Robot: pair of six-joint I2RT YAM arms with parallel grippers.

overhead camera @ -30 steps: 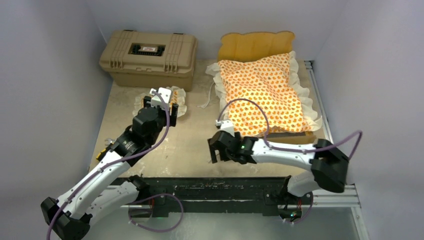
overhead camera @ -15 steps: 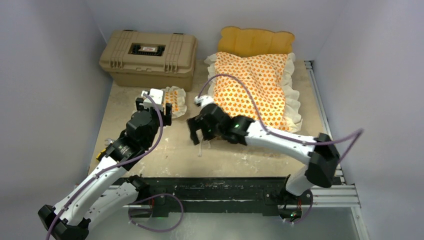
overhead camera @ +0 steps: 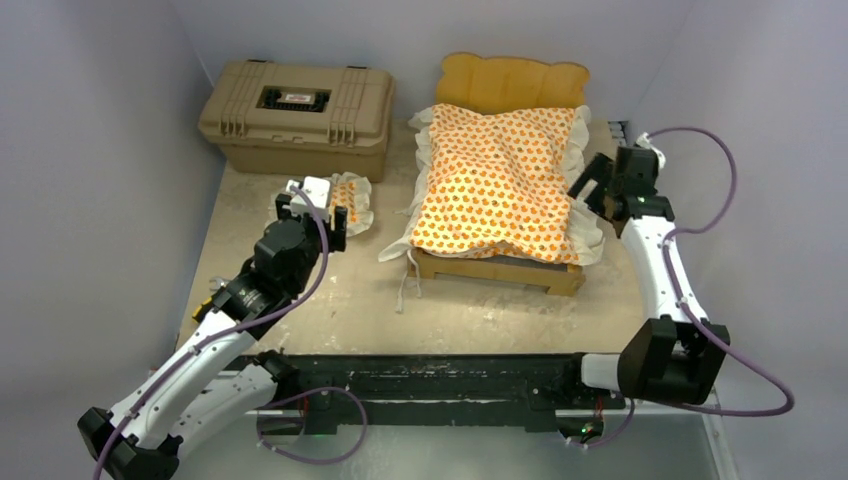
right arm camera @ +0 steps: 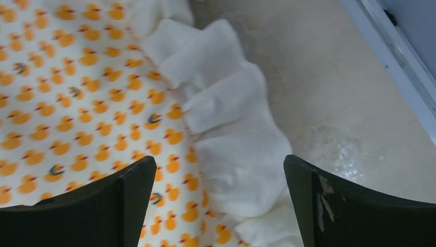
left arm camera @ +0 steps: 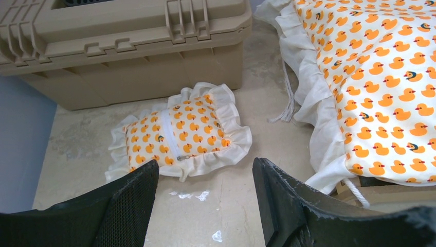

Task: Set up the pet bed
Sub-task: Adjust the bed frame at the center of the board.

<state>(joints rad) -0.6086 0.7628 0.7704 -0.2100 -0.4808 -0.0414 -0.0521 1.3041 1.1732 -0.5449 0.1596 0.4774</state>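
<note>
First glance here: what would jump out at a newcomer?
The orange duck-print mattress cushion sits askew on the light-wood bed frame at the back right, its white ruffle spilling over the sides. The small matching pillow lies on the table in front of the tan hard case, framed by the open left gripper. The open right gripper hovers at the cushion's right ruffle.

No text or label can be read.
</note>
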